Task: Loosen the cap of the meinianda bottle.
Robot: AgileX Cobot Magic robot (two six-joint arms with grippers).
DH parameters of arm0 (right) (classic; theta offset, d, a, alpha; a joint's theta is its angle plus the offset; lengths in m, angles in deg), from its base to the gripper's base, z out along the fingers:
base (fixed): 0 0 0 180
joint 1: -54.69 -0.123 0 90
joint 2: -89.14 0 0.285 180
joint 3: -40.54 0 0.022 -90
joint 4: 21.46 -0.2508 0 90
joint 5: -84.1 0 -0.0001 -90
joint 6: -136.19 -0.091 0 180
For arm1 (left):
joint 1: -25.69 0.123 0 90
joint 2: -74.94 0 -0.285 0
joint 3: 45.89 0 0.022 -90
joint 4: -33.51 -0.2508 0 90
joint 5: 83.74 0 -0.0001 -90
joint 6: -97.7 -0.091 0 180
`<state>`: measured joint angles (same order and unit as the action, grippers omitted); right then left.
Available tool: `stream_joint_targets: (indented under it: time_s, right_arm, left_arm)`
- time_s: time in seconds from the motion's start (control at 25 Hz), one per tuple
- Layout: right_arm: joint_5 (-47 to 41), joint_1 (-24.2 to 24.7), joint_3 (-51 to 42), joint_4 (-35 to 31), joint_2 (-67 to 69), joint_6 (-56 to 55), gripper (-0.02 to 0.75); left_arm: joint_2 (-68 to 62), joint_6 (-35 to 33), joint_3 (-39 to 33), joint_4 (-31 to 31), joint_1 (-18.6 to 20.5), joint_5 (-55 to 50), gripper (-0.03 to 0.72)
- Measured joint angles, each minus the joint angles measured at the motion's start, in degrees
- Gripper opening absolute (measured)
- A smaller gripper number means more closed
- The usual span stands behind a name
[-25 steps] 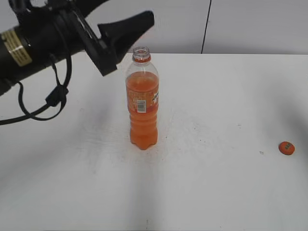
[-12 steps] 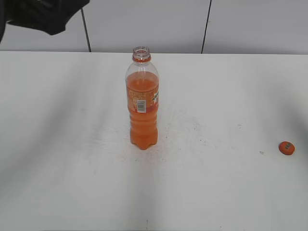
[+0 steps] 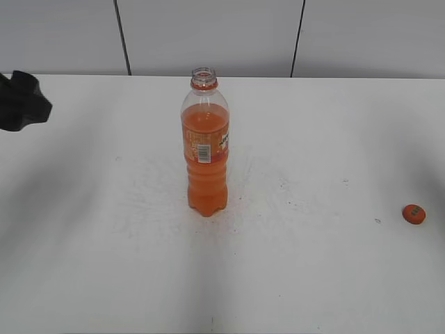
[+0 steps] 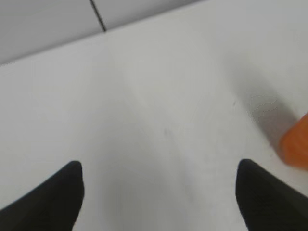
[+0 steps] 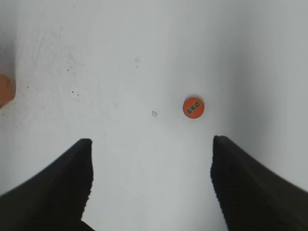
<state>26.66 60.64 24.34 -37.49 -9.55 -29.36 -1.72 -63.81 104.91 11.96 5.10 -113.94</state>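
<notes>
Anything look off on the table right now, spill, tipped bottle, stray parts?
One thing stands out: the cap lies loose on the table far right of the meinianda bottle, whose mouth is open. The bottle stands upright, with no spill visible. Dark specks mark the table around its base. Both grippers are open and empty.

Left hand [image 3: 24, 101] mostly off-frame

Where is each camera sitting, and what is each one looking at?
Exterior view: in front, looking down at a slant at the uncapped meinianda bottle, the cap and the left gripper.
Left wrist view: on the left arm, looking at the table between open jaws; bottle at the right edge.
Right wrist view: on the right arm, looking down at the cap between open jaws.
Shared: exterior and right wrist views both show the cap.
</notes>
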Motion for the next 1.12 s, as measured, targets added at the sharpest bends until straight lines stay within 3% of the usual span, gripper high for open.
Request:
stream_joint_targets:
  time_s: [0.16, 0.4, 0.52, 0.88, 1.12]
  right_arm:
    - [-2.1, 0.0, 0.0, 1.2, 0.0, 0.0, 0.571]
    - [-5.9, 0.0, 0.0, 5.2, 0.0, -0.2, 0.571]
    - [-7.1, 0.0, 0.0, 5.6, 0.0, -0.3, 0.571]
    - [-11.9, 0.0, -1.0, 11.2, -2.5, -7.3, 0.571]
    - [-11.9, 0.0, -8.1, 12.1, -12.2, -7.6, 0.563]
  left_arm:
    - [-2.1, -2.3, 4.2, 5.3, 5.9, -11.3, 0.580]
    - [-4.8, -19.4, 6.7, 20.6, 19.0, -22.4, 0.557]
    - [-4.9, -23.2, 6.8, 22.8, 23.3, -26.8, 0.549]
    - [1.3, -24.2, 6.8, 24.6, 25.0, -34.5, 0.545]
    - [12.8, -24.3, 4.6, 24.4, 25.0, -39.1, 0.543]
